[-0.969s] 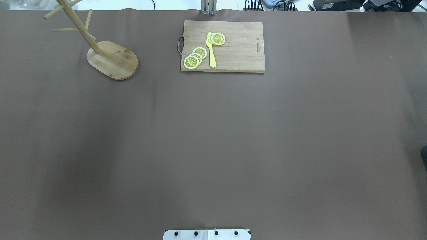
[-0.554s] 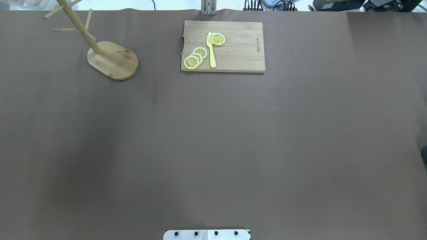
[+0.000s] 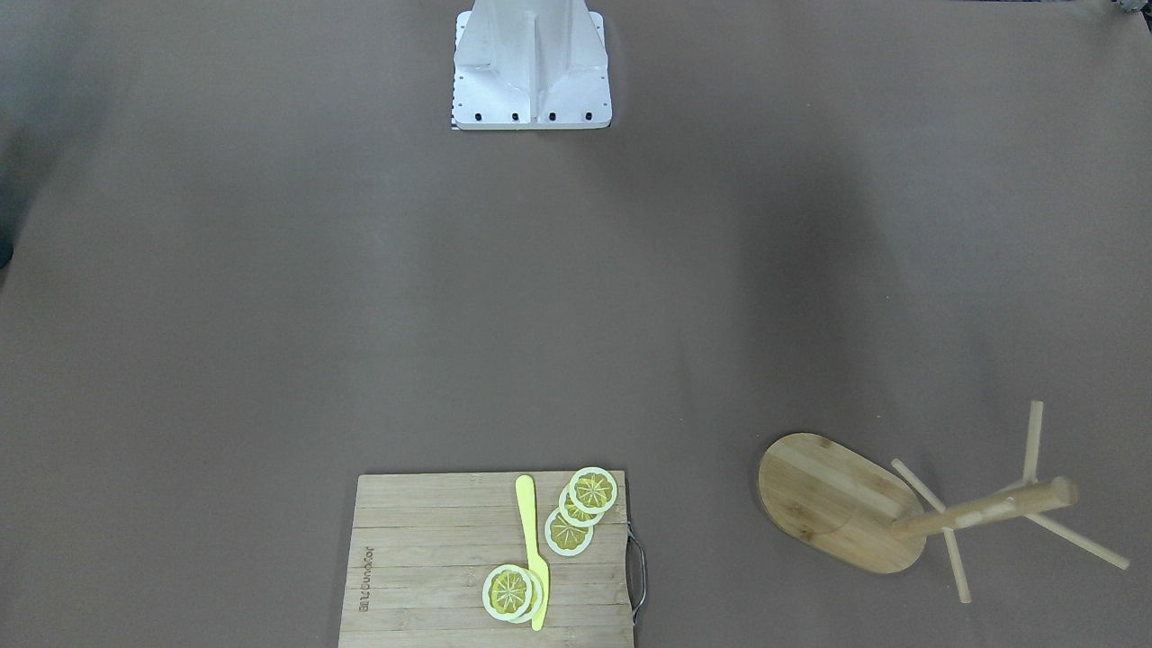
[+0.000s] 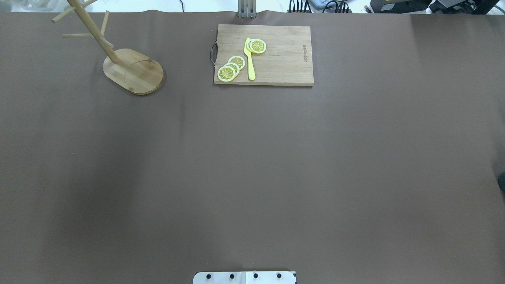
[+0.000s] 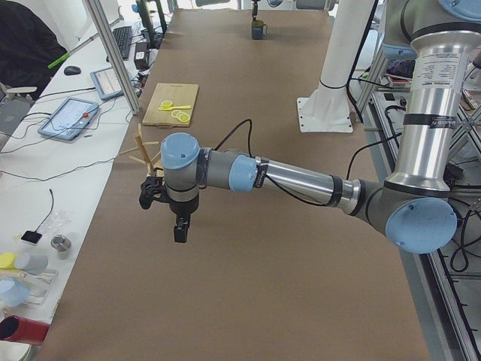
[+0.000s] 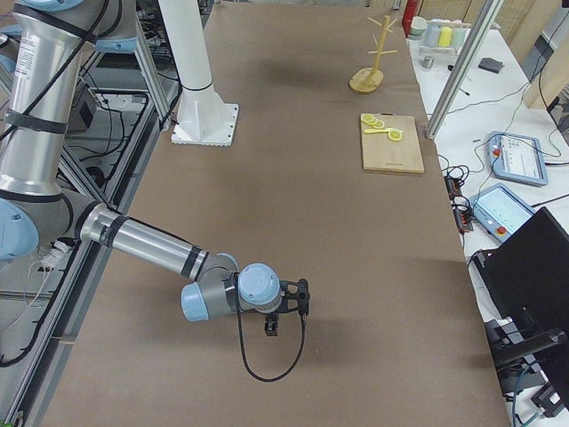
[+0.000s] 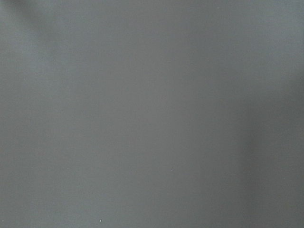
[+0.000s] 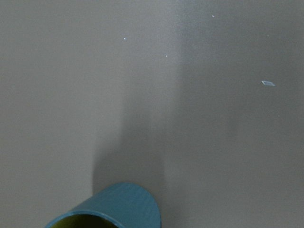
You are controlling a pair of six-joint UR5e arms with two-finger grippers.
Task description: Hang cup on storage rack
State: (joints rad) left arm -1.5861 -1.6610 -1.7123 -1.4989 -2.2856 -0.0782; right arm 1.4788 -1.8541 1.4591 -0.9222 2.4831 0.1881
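The cup (image 8: 114, 209), slate-blue with a yellow inside, stands upright on the brown table at the bottom edge of the right wrist view. It also shows far off as the cup (image 5: 258, 30). The right gripper (image 6: 271, 325) hangs close over that spot; I cannot tell if it is open or shut. The storage rack (image 4: 134, 71), a bamboo mug tree, stands at the far left corner, also seen as the rack (image 3: 837, 499). The left gripper (image 5: 180, 229) hovers over bare table near the rack; its state cannot be told. No gripper shows in the overhead or front views.
A wooden cutting board (image 4: 263, 55) with lemon slices (image 4: 230, 69) and a yellow knife (image 4: 249, 59) lies at the far middle. The robot's white base (image 3: 531, 67) stands at the near edge. Tablets and cables lie beyond the table's far edge (image 5: 75, 113).
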